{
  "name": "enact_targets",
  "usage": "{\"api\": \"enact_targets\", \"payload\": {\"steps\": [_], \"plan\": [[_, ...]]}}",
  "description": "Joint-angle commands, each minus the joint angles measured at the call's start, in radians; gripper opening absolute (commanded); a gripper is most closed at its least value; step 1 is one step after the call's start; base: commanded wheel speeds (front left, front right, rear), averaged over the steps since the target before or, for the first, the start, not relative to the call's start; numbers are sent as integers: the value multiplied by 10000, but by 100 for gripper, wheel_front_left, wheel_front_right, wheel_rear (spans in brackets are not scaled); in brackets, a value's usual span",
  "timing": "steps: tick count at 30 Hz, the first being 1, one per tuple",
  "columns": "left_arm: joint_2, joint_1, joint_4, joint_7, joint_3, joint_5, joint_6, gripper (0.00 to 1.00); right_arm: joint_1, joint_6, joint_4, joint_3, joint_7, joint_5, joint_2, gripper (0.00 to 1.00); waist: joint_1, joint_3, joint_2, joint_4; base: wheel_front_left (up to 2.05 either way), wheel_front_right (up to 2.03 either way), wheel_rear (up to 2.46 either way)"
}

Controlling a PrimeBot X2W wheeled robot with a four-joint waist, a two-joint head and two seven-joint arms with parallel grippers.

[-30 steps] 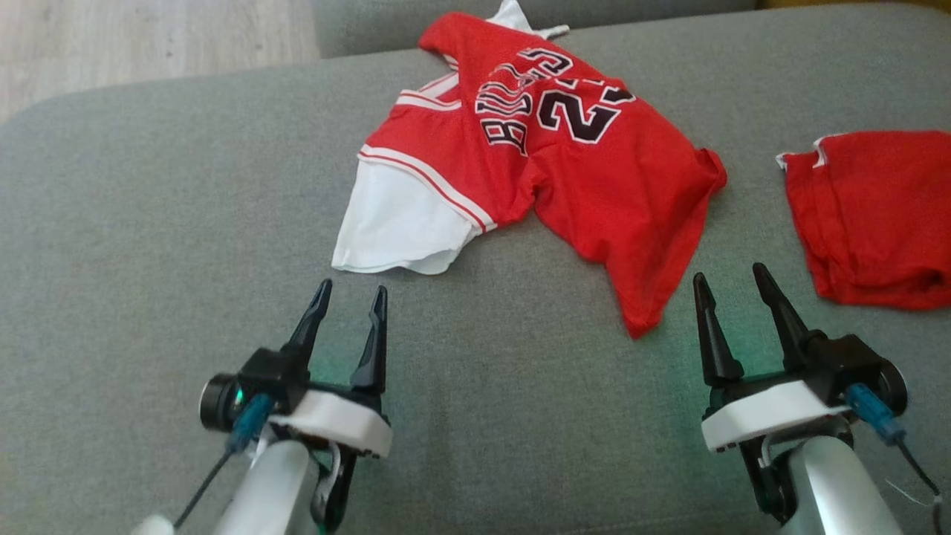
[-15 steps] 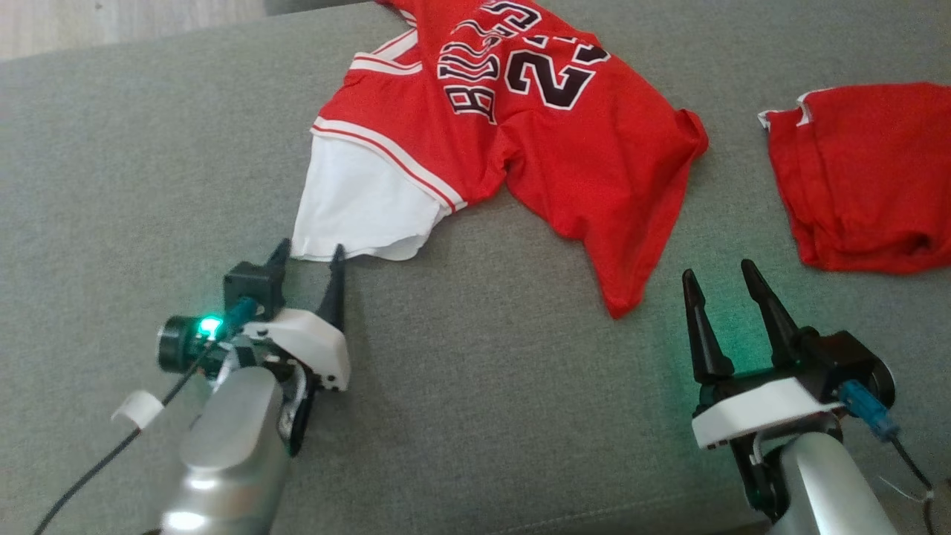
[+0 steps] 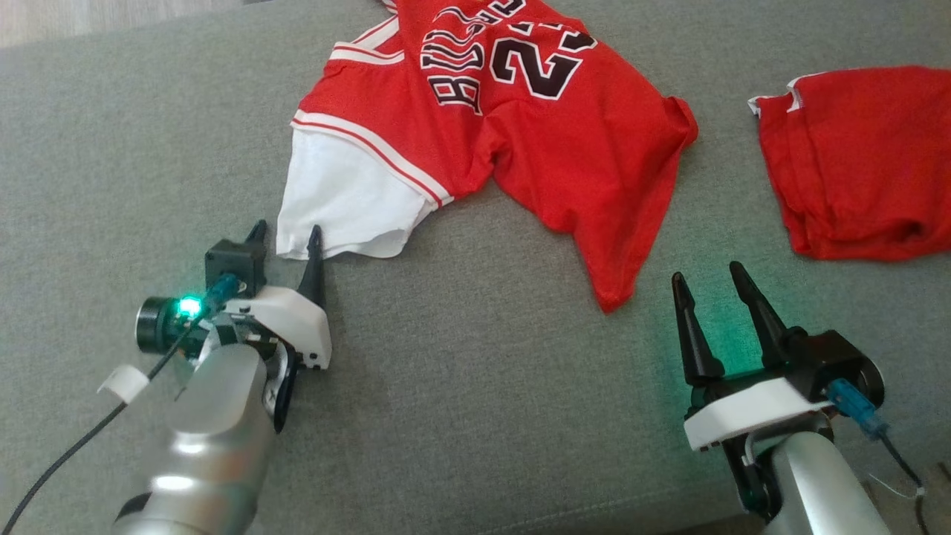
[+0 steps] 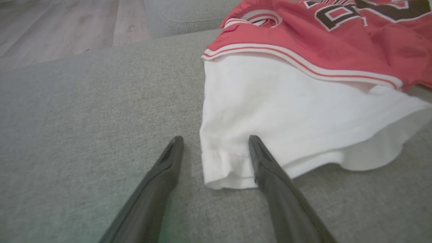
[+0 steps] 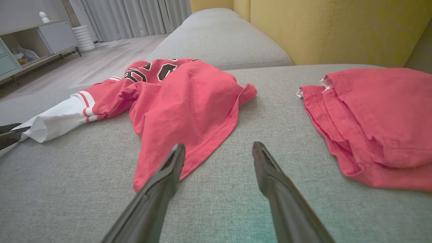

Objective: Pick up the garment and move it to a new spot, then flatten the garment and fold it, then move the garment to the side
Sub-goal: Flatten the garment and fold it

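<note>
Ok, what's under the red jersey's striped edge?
A white sleeve sticks out from under the striped edge of the red jersey and lies on the grey sofa. How far the white cloth runs underneath is covered by the red fabric.

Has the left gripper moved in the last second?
Yes. The left gripper advanced toward the white sleeve; its open jaws now straddle the sleeve's corner.

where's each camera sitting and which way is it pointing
Head view: on the head, looking down at sofa and jersey; left hand and right hand show.
Left wrist view: low on the left arm, along its two fingers at the white sleeve.
Right wrist view: along the right arm's fingers, toward the jersey and folded red garment.
Both wrist views share the white sleeve.
</note>
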Motion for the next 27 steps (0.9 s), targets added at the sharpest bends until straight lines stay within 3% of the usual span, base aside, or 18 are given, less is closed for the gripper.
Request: {"api": "enact_targets", "payload": {"steps": [1, 2, 3, 4, 14, 18, 27], "plan": [[341, -224, 151, 53, 261, -40, -25, 100, -329, -9, -242, 243, -136, -20, -18, 100, 0, 17, -1, -3, 0, 0, 0], [332, -262, 287, 106, 241, -65, -88, 100, -334, -9, -236, 251, -138, -32, -18, 100, 0, 24, -1, -1, 0, 0, 0], [325, -297, 410, 149, 209, -80, -166, 13, -337, -9, -230, 263, -138, -52, -18, 100, 0, 29, -1, 2, 0, 0, 0], [319, -333, 507, 159, 163, -79, -253, 0, -339, -9, -220, 285, -132, -84, -18, 100, 0, 29, -1, 12, 0, 0, 0], [158, -425, 140, -809, 349, -388, -319, 0, -228, -9, -139, 1027, 507, -408, -18, 100, 0, -265, -1, 351, 0, 0, 0], [86, -244, -727, -922, 611, -555, -233, 0, -231, -9, 78, 1495, 1040, -886, -18, 100, 0, -366, -1, 551, 0, 0, 0], [41, 644, -3080, -933, 1023, -380, -91, 0, -745, -9, 880, 1379, 1782, -2171, -18, 100, 0, -333, -1, 948, 0, 0, 0]]}}
